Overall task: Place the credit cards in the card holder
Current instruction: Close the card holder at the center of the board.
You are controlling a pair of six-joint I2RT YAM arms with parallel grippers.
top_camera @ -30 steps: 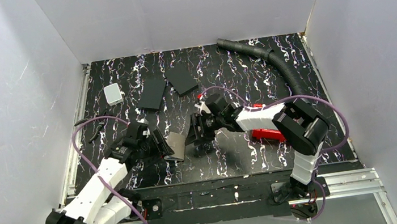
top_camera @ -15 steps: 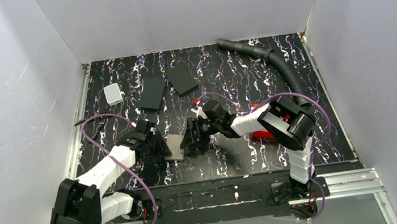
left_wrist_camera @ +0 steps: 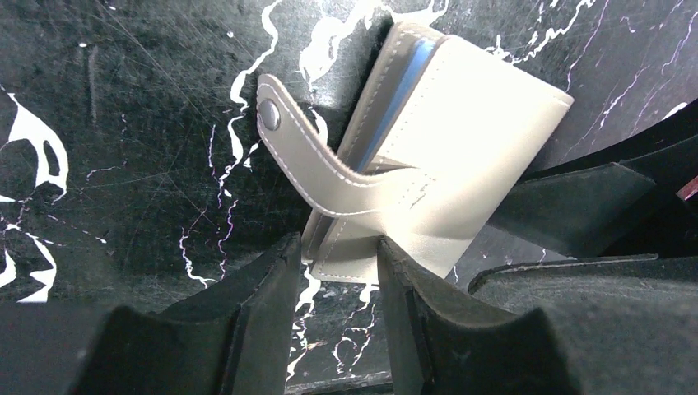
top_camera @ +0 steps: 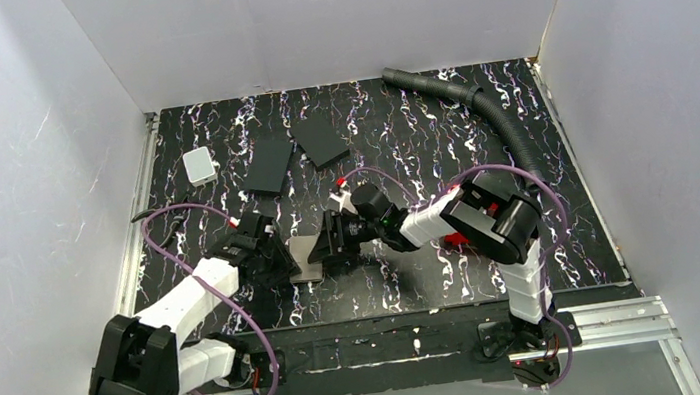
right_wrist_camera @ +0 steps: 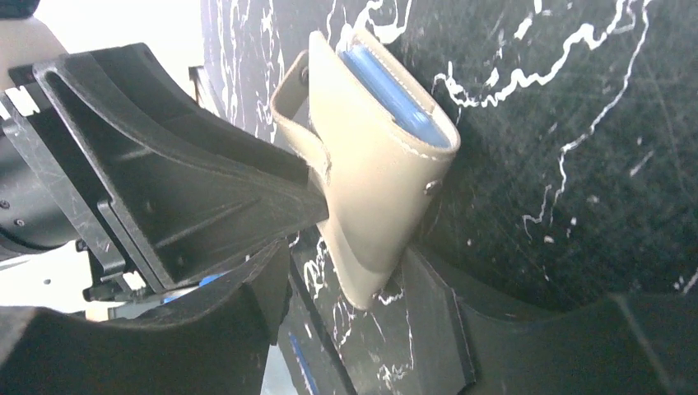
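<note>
From the overhead camera I see both arms folded in over the near half of the counter (top_camera: 417, 285), which is black with white veining. The card holder (top_camera: 306, 260) is there, a taupe patch hemmed in between the left claw (top_camera: 279, 259) and the right claw (top_camera: 326, 248), which face each other from either side.

On my left wrist camera the card holder stands tilted on the counter. Its snap tab (left_wrist_camera: 317, 164) is unfastened and curls out to the left. The bottom corner, below where the tab is stitched, sits between my left fingers (left_wrist_camera: 247, 321). One overlaps the leather and the other is just beside it, so I cannot tell whether that claw is clenched on it. The right claw's dark fingers crowd in from the right of this view.

On the right wrist camera the holder's lower end sits between the right claw's pads. One touches it and the other stands off with counter showing in the gap, so that claw is released and only straddling. The left claw's body comes right up to the holder's flank and blocks that side. A blue strip (right_wrist_camera: 387, 86) shows between the holder's leaves; I cannot say whether it is a card.

Farther back lie two black slabs (top_camera: 269, 164), side by side, with a white box (top_camera: 200, 164) to their left. A black ribbed hose (top_camera: 476, 106) runs along the far right. A red tray (top_camera: 452, 240) is mostly hidden behind my right arm.
</note>
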